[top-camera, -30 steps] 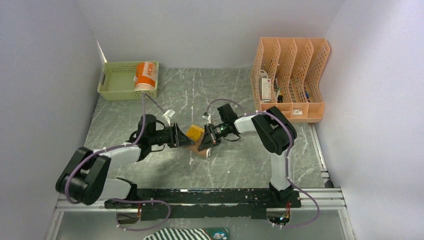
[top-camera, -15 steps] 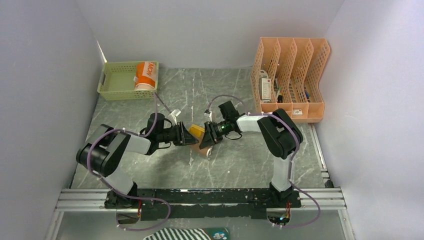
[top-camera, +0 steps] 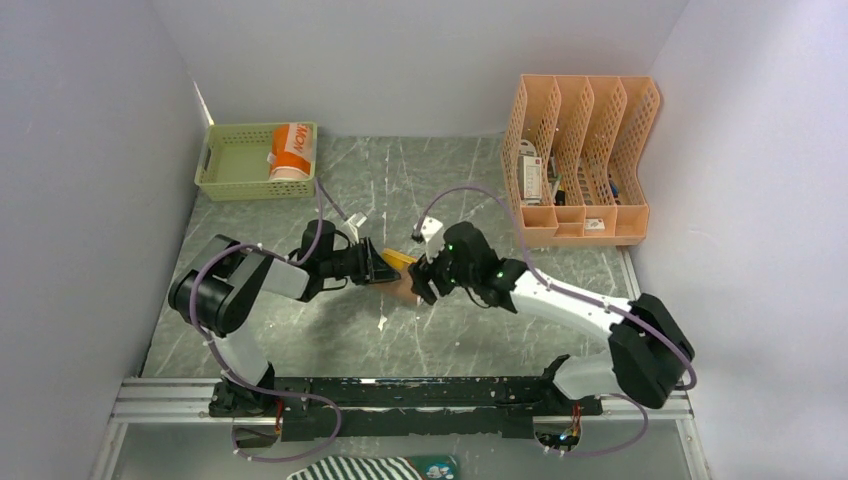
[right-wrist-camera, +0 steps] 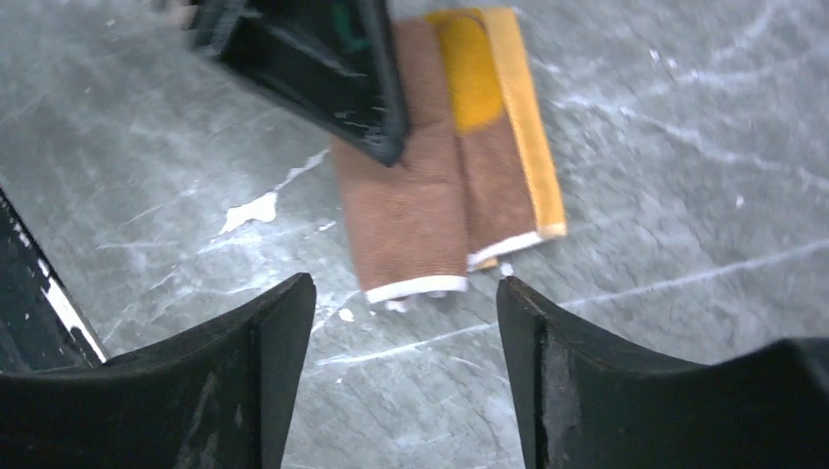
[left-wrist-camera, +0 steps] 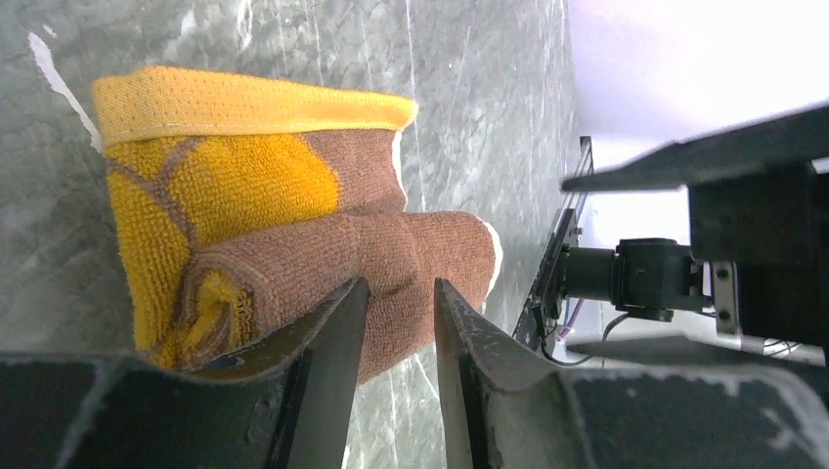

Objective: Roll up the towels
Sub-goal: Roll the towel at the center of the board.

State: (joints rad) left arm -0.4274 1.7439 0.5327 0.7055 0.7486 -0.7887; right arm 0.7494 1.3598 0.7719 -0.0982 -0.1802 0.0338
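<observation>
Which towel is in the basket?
The rolled orange and white towel sits in the green plastic basket; the yellow and brown towel lies out on the grey marbled table.

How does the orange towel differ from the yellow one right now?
The orange towel lies in the green basket; the yellow towel lies on the table. The orange towel looks fully rolled; the yellow towel is only partly rolled. The left gripper is at the yellow towel; nothing touches the orange towel. Both are small cloth towels.
</observation>
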